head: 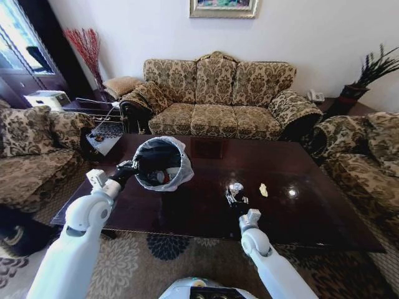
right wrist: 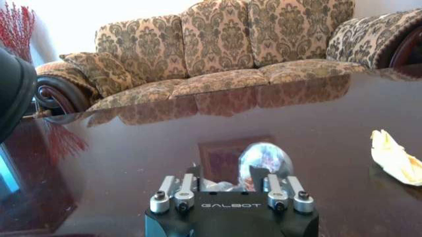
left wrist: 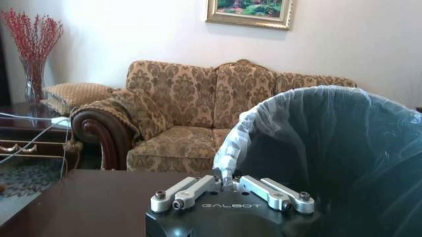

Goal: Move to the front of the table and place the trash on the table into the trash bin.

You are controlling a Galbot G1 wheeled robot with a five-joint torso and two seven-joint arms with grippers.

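Note:
My left gripper (head: 128, 168) is shut on the ruffled bag rim of the black trash bin (head: 159, 163), holding it tilted over the left part of the dark glossy table (head: 312, 187). In the left wrist view the gripper (left wrist: 228, 180) pinches the whitish liner of the bin (left wrist: 329, 158). Some trash, with a bit of red, lies inside the bin. My right gripper (head: 235, 198) is low on the table, its fingers closing around a crushed clear bottle (right wrist: 264, 158). A pale crumpled wrapper (head: 264, 189) (right wrist: 396, 158) lies on the table just right of it.
A patterned sofa (head: 215, 93) stands behind the table and armchairs (head: 31, 149) flank both sides. A dark side table (head: 100, 134) with cables sits at the far left corner. A patterned rug (head: 156, 249) lies under the near edge.

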